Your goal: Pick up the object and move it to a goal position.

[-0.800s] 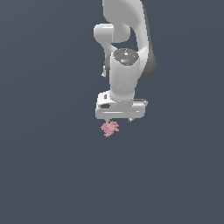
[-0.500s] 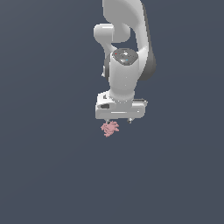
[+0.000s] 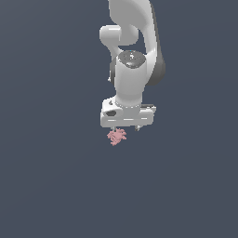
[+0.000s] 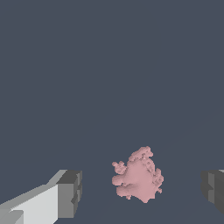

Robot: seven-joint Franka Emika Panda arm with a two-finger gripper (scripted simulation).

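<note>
Exterior view: the white Franka arm (image 3: 132,60) hangs down from the top of the frame over a plain dark slate-blue surface (image 3: 51,186), its wrist pointing straight down. At its lower end sits the white, box-shaped gripper (image 3: 124,128), with only short dark finger stubs showing below the housing. Just under the gripper, toward the exterior view's left of its middle, lies the small pale pink, lumpy object with spiky protrusions (image 3: 116,136). Its top edge meets the underside of the gripper in this view, but whether the 2 actually touch cannot be told from here

In the wrist view the same pale pink lump (image 4: 138,177) rests on the slate-blue surface (image 4: 109,65) between the 2 fingers (image 4: 70,193). 1 finger shows as a white body with a dark grey pad, the other as only a dark grey pad at the frame's edge. The jaws stand wide apart, with clear ground visible between each pad and the object, so neither pad touches it. The object sits nearer the middle of the gap than to either finger, and the gripper (image 4: 142,190) holds nothing
</note>
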